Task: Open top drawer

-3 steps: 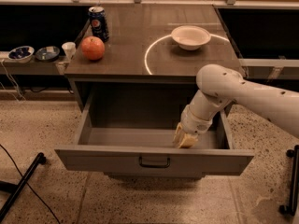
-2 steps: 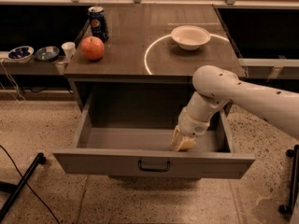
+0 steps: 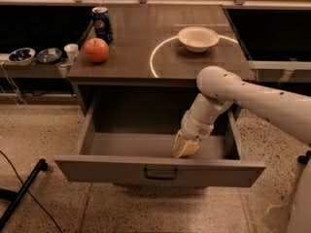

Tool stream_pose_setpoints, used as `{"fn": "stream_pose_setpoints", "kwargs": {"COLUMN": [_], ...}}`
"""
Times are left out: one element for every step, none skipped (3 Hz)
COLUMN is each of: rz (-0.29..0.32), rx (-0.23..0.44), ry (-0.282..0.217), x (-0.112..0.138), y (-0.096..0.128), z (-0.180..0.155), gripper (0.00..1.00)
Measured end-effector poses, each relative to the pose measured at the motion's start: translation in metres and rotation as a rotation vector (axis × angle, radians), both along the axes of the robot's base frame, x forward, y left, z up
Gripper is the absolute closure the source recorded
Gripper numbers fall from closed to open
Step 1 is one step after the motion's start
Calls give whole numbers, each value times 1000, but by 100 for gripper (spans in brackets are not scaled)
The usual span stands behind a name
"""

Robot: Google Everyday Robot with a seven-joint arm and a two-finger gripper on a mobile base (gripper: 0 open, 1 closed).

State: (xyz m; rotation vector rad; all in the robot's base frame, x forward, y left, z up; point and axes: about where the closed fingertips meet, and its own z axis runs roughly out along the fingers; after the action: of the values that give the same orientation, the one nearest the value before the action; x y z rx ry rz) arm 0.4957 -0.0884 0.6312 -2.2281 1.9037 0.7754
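Nearest of all is the top drawer [image 3: 107,170]. It sticks far out from the cabinet and is wide open. Its flat grey front has one small dark handle [image 3: 160,173] in the middle.

Just behind that front wall, a bit right of the handle, is the gripper [image 3: 185,147]. It is yellowish and points down into the drawer. I cannot tell if it is open or shut, and I cannot tell if it touches the drawer wall or floor. It does not seem to hold anything. One big white arm [image 3: 252,101] reaches in to it from the right side.

On the floor at the left lies one black pole [image 3: 22,193] with a thin cable next to it.

Above the drawer is the brown cabinet top [image 3: 136,52]. On it I count one red apple [image 3: 96,50] near the left edge, and one blue can [image 3: 102,24] standing up just behind the apple. There is one white bowl [image 3: 198,38] farther right, inside a bright white ring [image 3: 154,57] on the top.

Off to the left is a low shelf with two small dishes [image 3: 21,55] side by side and one small white cup [image 3: 71,52].
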Motion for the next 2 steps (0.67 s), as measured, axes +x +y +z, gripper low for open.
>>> {"fn": "stream_pose_setpoints", "kwargs": {"rz": [-15, -69], "rx": [30, 71], "ry": [5, -48], "x": [5, 17], "y": [0, -13], "z": [5, 25], "gripper": [100, 100]}}
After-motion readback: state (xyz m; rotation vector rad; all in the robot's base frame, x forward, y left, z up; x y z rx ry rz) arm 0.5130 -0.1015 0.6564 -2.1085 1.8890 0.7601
